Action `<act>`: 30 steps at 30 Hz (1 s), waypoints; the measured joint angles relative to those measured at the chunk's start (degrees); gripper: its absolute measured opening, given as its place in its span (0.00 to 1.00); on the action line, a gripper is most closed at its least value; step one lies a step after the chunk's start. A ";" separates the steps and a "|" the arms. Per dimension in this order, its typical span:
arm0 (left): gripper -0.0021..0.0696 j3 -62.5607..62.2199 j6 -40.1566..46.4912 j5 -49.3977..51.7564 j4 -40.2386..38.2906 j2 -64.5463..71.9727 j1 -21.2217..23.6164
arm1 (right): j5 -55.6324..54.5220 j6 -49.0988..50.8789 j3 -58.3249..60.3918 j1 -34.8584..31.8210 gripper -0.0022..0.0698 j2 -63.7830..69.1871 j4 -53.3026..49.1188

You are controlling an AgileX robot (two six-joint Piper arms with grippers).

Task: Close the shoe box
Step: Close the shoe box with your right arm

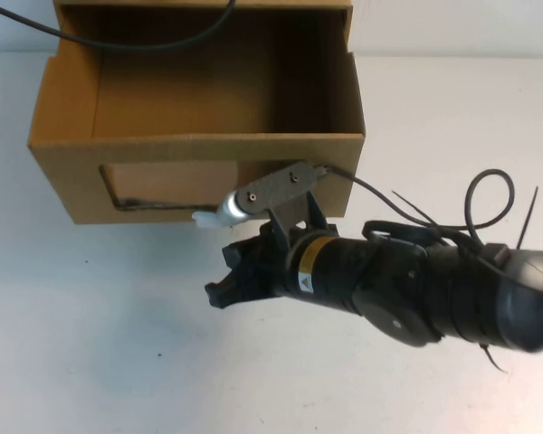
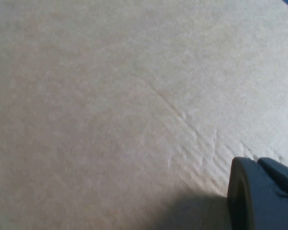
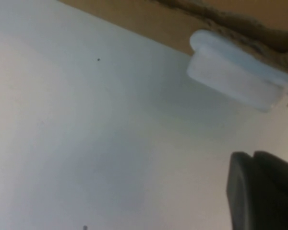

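Note:
The shoe box (image 1: 72, 172) is brown cardboard and stands at the back of the table with its top open towards me. Its front has a wide clear window (image 1: 167, 183) with a small white pull tab (image 1: 204, 218) below it. My right gripper (image 1: 219, 276) is just in front of the box, close below the tab and apart from it, and looks shut and empty. In the right wrist view the tab (image 3: 235, 76) sits beyond the gripper (image 3: 253, 155). My left gripper (image 2: 256, 163) is out of the high view; it is very close to a plain cardboard face (image 2: 110, 105) and looks shut.
The white table (image 1: 90, 344) stretches in front and to the left of the box. My right arm (image 1: 434, 289) lies across the right side with loose cables (image 1: 484, 194). A black cable (image 1: 145, 41) runs across the box's open top.

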 joint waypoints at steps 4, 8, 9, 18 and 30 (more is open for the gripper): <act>0.02 0.00 -0.03 0.00 0.00 0.00 0.00 | 5.62 0.00 -3.43 -0.53 0.01 1.14 0.13; 0.02 0.00 -0.47 0.11 0.00 0.00 0.00 | 21.06 0.00 -7.41 -0.14 0.01 1.14 0.10; 0.02 0.00 -0.46 0.11 0.00 0.00 0.00 | 24.56 -0.36 -8.37 0.28 0.01 1.14 -0.37; 0.02 0.00 -0.80 0.11 0.00 0.00 0.00 | 31.80 -0.90 -12.54 6.49 0.01 0.95 -20.57; 0.02 0.00 -1.30 0.11 0.00 0.00 0.00 | 32.55 19.09 -12.54 8.96 0.01 1.15 -54.91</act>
